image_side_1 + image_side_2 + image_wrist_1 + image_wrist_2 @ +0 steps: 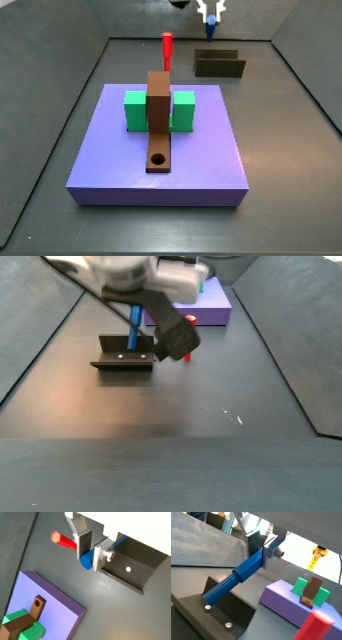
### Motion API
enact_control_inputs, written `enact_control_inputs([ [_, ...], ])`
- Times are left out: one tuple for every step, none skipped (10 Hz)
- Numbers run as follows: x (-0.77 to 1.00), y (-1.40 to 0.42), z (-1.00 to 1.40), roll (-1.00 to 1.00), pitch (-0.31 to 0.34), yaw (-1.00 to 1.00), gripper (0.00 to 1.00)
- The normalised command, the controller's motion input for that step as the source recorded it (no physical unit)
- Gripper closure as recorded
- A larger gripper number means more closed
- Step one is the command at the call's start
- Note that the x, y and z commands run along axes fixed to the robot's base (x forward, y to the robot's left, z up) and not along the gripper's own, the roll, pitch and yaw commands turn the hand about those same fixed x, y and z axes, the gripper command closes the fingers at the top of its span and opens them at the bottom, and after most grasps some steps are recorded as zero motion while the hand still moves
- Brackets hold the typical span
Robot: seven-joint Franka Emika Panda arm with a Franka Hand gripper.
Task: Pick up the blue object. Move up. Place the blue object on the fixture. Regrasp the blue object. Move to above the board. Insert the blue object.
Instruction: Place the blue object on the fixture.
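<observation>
In a side view, the lavender board lies on the dark floor with its two green blocks and the long brown bar, a round hole near the bar's near end. Behind it stands the thin red peg. Further right sits the fixture, and above it the hand grips the blue object between its silver fingers, the peg's lower end still clear above the fixture.
</observation>
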Motion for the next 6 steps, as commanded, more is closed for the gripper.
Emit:
enact_control_inputs([
  [0.64,-0.11,-0.29,0.04,0.0,-0.1,1.0],
  [0.72,-0.31,-0.14,0.21,0.154,0.0,1.0],
  [0.65,-0.36,-0.06,0.25,0.169,0.0,1.0],
  [0.56,-0.33,-0.07,0.35,0.2,0.0,1.0],
  [0.44,-0.13,-0.21,0.44,0.217,0.01,1.0],
  [0.22,0.0,-0.27,0.48,0.137,0.08,1.0],
])
